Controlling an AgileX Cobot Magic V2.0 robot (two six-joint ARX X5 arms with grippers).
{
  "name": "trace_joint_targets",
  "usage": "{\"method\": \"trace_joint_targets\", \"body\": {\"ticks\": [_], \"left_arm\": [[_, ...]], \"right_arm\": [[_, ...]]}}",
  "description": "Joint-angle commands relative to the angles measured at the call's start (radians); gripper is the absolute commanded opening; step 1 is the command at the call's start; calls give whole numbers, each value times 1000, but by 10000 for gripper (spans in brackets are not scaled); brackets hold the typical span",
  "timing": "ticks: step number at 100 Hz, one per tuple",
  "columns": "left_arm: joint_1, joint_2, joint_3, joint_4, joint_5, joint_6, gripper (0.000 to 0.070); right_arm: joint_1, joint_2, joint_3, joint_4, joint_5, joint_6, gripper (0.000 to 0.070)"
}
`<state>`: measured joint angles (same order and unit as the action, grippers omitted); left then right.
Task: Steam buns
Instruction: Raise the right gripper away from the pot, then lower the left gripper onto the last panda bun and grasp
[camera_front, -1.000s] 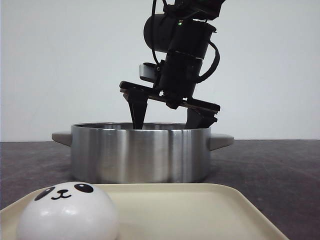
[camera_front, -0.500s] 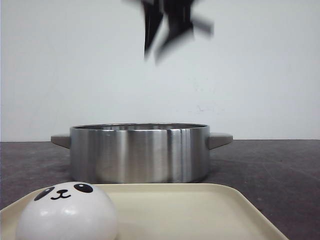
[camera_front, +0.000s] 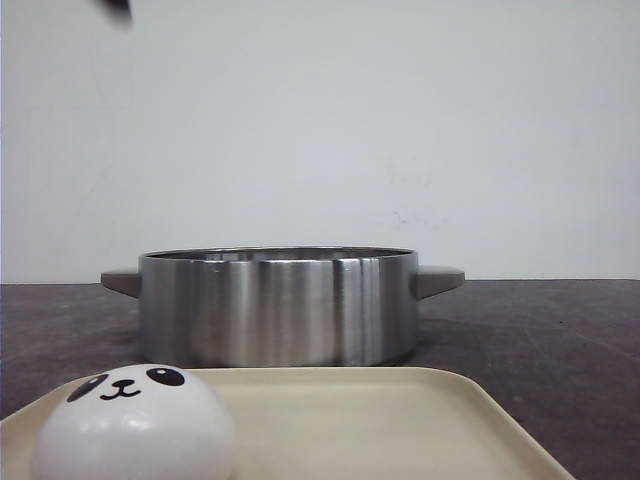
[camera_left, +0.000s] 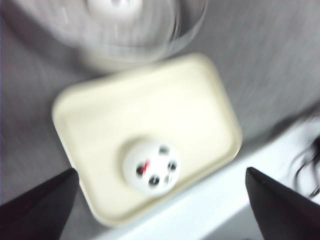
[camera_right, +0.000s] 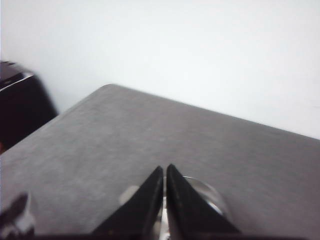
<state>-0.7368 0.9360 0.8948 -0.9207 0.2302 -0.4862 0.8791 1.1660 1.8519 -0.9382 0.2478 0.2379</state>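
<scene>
One white panda-face bun (camera_front: 133, 424) lies at the near left of the cream tray (camera_front: 400, 420). In the blurred left wrist view the same bun (camera_left: 151, 167) sits on the tray (camera_left: 100, 110), and another white bun (camera_left: 117, 6) shows inside the steel pot (camera_left: 190, 20). My left gripper (camera_left: 161, 172) is wide open and empty, high above the tray. Only a dark tip of it (camera_front: 118, 8) shows at the front view's top left. My right gripper (camera_right: 165, 168) is shut and empty, with the pot (camera_right: 207, 194) partly hidden behind its fingers. Any other buns are hidden from view.
The steel pot (camera_front: 278, 305) with two grey handles stands on the dark table just behind the tray. A white wall lies behind. The table's white front edge (camera_left: 210, 200) runs close to the tray. A dark object (camera_right: 20, 105) stands at the table's side.
The left arm has lifted out of the pot and moved up and to the left, almost out of the front view. The pot and the tray bun stay put.
</scene>
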Motion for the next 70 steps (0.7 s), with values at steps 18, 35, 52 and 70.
{"method": "trace_joint_targets", "body": {"ticks": [18, 35, 52, 70], "left_arm": [[-164, 165, -35, 121, -90, -112, 677], [-237, 287, -35, 144, -161, -217, 676], [-289, 385, -35, 159, -161, -216, 676], [-309, 473, -36, 209, -160, -231, 676]], "right_arm": [[13, -32, 14, -84, 71, -10, 3], [13, -35, 14, -109, 70, -1, 3], [13, -35, 14, -111, 70, 13, 3], [13, -36, 14, -111, 69, 13, 3]]}}
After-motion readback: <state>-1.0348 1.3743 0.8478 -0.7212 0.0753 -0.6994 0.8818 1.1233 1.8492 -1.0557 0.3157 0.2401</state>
